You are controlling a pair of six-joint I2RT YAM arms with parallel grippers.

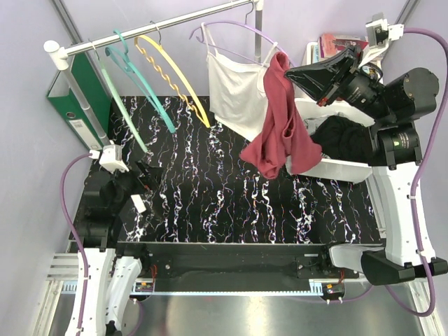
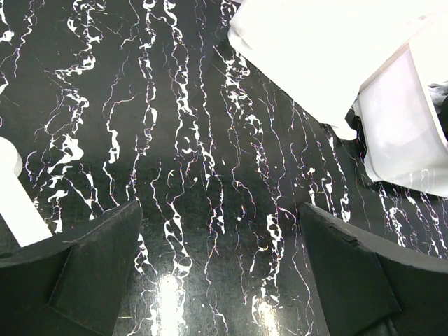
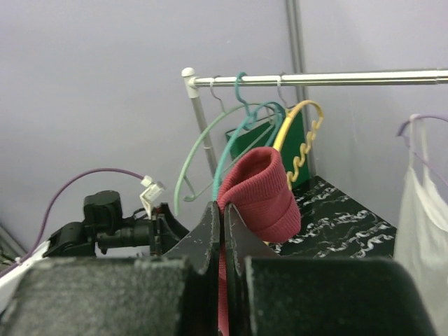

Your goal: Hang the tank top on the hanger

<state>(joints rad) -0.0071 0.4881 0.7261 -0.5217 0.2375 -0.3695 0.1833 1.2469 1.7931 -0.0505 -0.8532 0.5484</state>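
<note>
Pretty sure this is a robotics lab rig, not a home: left arm (image 1: 105, 280) and right arm (image 1: 399, 210) bolted at the edge of a black marbled table (image 1: 224, 210), purple cables (image 1: 62, 189) trailing, bare lilac walls (image 1: 28, 140), a clothes rail (image 1: 182, 21), a green binder (image 1: 70, 98).

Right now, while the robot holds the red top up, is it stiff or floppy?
Floppy, probably: the top hangs in loose folds from the fingers pinching one end. It looks light, since that small pinch holds it all. It would likely sway and sag if moved, so threading it onto the hanger could be fiddly.
</note>
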